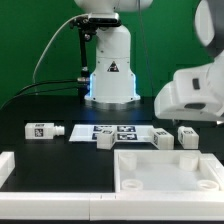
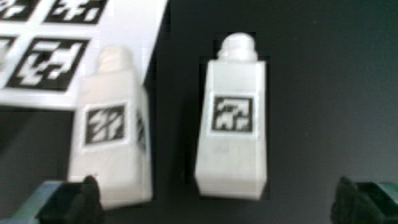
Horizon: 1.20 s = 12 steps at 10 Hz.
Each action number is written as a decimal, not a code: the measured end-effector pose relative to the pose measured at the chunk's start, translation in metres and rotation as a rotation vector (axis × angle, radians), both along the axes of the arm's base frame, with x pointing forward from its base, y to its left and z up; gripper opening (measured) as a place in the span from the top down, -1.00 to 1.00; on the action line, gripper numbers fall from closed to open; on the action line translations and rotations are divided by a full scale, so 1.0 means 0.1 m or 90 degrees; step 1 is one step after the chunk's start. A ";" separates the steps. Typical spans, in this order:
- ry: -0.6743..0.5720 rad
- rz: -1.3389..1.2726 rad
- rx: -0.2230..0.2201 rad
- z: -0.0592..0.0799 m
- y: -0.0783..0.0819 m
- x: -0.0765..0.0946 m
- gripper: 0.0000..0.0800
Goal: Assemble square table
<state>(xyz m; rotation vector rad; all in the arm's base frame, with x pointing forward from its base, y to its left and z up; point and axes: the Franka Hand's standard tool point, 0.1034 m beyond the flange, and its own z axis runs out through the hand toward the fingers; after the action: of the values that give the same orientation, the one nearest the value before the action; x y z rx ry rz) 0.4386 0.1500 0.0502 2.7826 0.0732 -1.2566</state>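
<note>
Square tabletop (image 1: 165, 172) at counter (image 1: 50, 105) edge nearest exterior camera. Marker board (image 1: 115, 131) mid-counter. Board-side leg (image 2: 111, 125) and outer leg (image 2: 235, 115) lie parallel, not touching, below fingers (image 2: 71, 200), spread wide, empty.

White marker board (image 1: 170, 172), two tagged legs (image 2: 235, 115) lying parallel

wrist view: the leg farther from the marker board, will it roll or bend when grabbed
Probably won't roll: the leg lies on a flat face and looks blocky. Likely stiff, being solid-looking white plastic. Its smooth sides might slip a little in the claw.
</note>
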 end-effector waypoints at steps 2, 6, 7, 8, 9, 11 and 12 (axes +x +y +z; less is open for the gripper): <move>0.021 -0.033 -0.002 -0.15 0.09 -0.16 -0.62; 0.033 -0.039 -0.008 -0.19 0.06 -0.19 -0.62; 0.050 -0.057 -0.033 -0.24 0.07 -0.26 -0.62; 0.079 -0.079 -0.045 -0.28 0.08 -0.31 -0.62; 0.093 -0.089 -0.048 -0.29 0.07 -0.30 -0.62; 0.093 -0.099 -0.056 -0.31 0.05 -0.29 -0.62; 0.095 -0.102 -0.062 -0.35 0.05 -0.31 -0.62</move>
<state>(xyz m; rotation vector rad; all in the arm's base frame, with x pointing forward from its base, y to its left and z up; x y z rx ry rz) 0.4075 0.1552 0.0152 2.6536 -0.1994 -1.4620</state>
